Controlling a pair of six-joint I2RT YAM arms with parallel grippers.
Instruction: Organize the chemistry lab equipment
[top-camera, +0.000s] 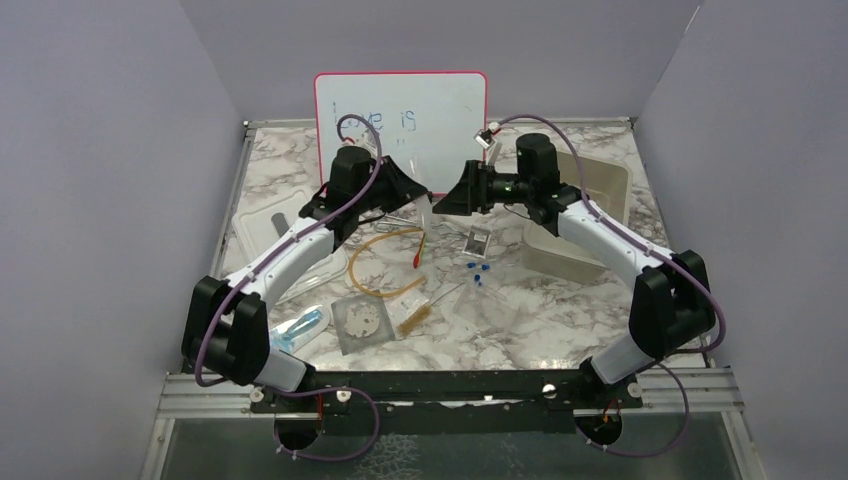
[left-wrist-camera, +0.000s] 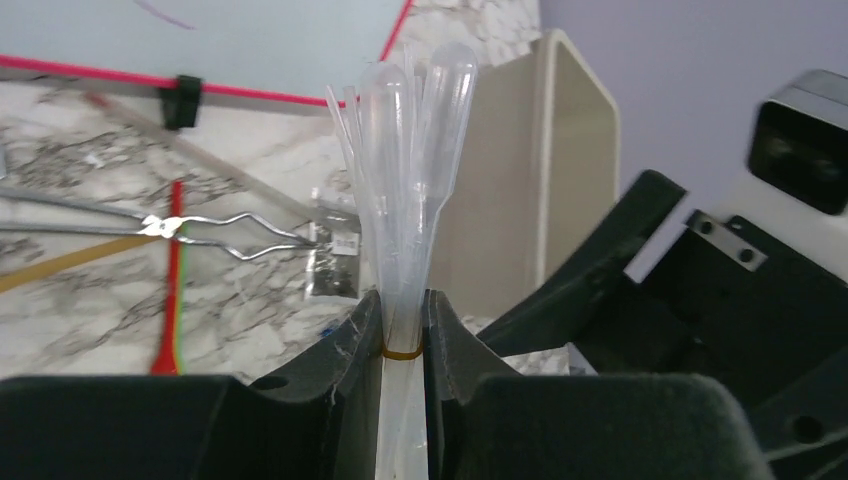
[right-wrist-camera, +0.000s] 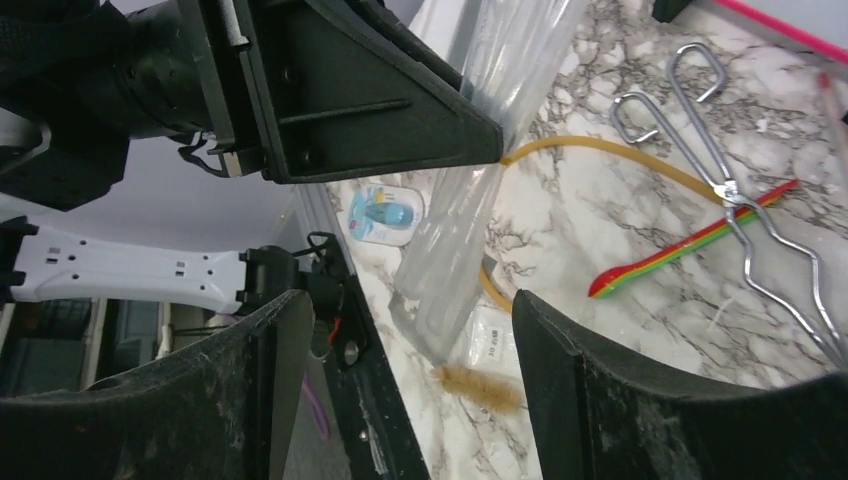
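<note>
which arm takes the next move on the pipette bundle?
Left. The left gripper is shut on the pipette bundle, so it can probably carry it straight on. The right gripper stands open, holding nothing, and would need a fresh grasp first.

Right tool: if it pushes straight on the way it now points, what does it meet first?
Probably the clear pipette bundle clamped in the left tool, though depth is unclear.

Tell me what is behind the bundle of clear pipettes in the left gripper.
Behind the pipette bundle, which the left gripper pinches, the left wrist view shows the wall of the beige bin, the whiteboard and a small packet. Whatever lies directly behind the bundle is covered.
</note>
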